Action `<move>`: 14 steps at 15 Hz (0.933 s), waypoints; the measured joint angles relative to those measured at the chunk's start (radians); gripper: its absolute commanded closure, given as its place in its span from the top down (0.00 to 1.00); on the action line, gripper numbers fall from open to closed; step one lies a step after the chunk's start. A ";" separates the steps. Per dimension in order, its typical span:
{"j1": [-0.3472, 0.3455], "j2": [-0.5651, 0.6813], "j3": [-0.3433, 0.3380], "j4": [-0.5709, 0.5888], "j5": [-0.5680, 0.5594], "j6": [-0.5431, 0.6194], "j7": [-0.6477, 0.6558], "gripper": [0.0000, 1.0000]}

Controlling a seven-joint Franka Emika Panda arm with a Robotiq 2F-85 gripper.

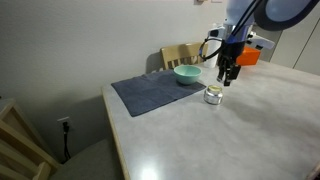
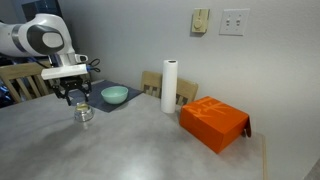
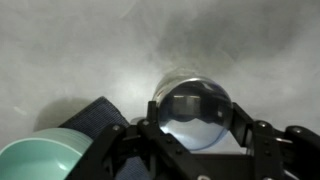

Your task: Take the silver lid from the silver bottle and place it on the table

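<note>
The silver bottle (image 1: 213,96) stands on the pale table (image 1: 260,130), next to the dark cloth mat; it also shows in an exterior view (image 2: 84,116). My gripper (image 1: 228,78) hangs straight above it, as also seen in an exterior view (image 2: 78,98). In the wrist view my gripper (image 3: 194,122) has a finger pressed on each side of the round shiny silver lid (image 3: 193,108). The bottle's rim (image 3: 190,77) peeks out just behind the lid. How far the lid is above the bottle I cannot tell.
A teal bowl (image 1: 187,73) sits on the dark grey-blue mat (image 1: 150,92) close to the bottle. A tall white cylinder (image 2: 169,86) and an orange box (image 2: 213,122) stand further along the table. A wooden chair (image 1: 180,55) is behind the table.
</note>
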 measured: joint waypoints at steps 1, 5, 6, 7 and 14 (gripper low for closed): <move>-0.005 -0.032 -0.007 -0.037 0.000 0.030 0.017 0.44; -0.065 -0.119 -0.041 -0.189 0.032 0.253 0.034 0.44; -0.089 -0.127 -0.045 -0.222 0.053 0.323 0.030 0.44; -0.113 -0.127 -0.047 -0.250 0.073 0.387 0.028 0.44; -0.215 -0.068 -0.042 -0.301 0.143 0.451 0.051 0.44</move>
